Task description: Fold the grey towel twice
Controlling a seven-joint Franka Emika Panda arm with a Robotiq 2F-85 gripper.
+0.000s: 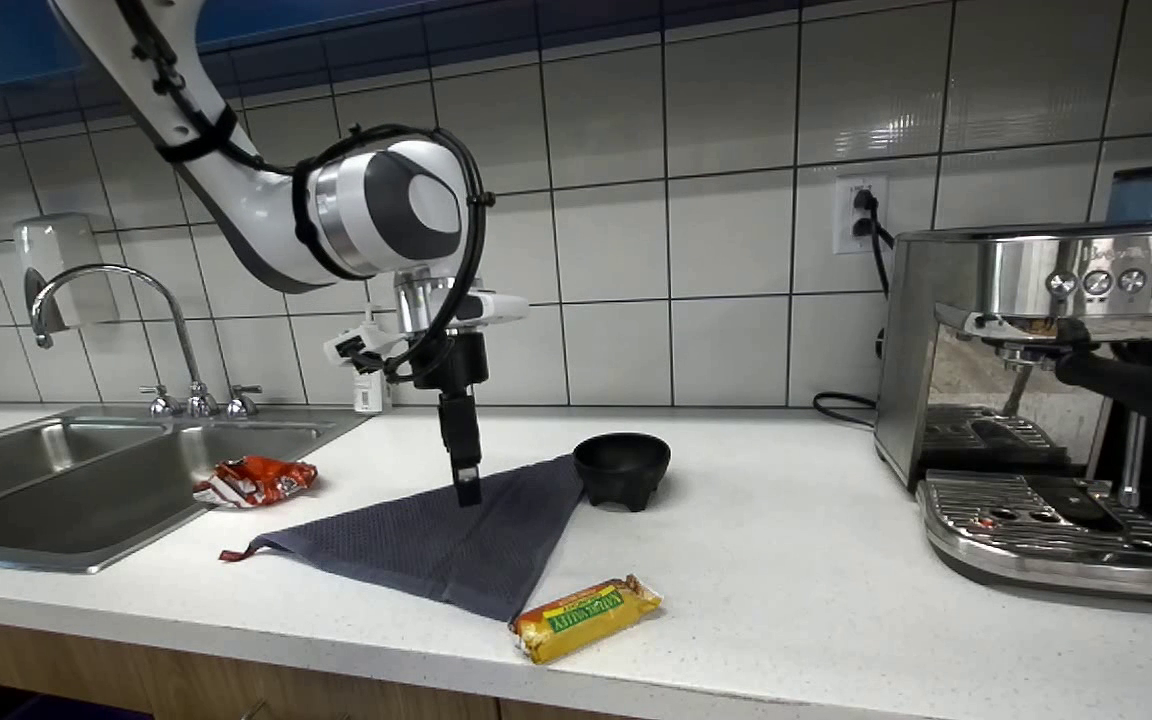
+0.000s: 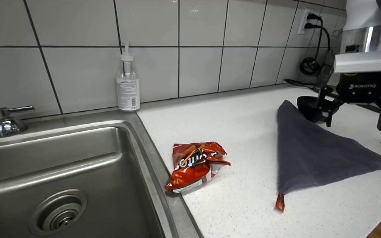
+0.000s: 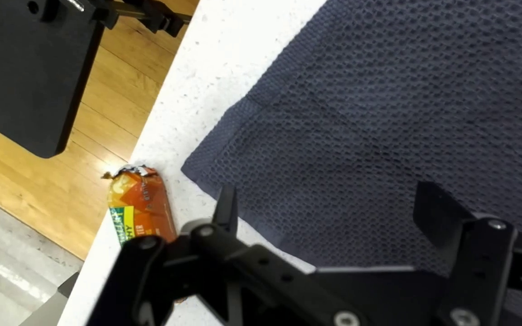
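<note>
A: State of the work?

B: The grey towel (image 1: 386,540) lies on the counter (image 1: 786,580), right of the sink (image 2: 155,172), mostly flat and three-cornered, its red tag (image 1: 236,555) at the left corner. I judge one diagonal fold complete. The number of layers cannot be verified.

A: Condition of the gripper (image 2: 355,125)?

B: Positioned over the grey towel, jaws spread wide. They grip nothing, and no part of the towel is seen lifted.

A: Outstanding work?

B: One fold, by my assessment: the second, doubling the three-cornered shape on itself. No part of it shows as begun. Roughly half the job is therefore done, provided the present shape is the intended first fold.

A: Anything near enough to interfere?

B: Two items. A black bowl (image 1: 622,465) stands just beside the towel's far corner; contact cannot be confirmed. A snack bar (image 1: 586,620) lies just beside the near corner, with a gap visible in the wrist view. Either could obstruct a fold swept right.
</note>
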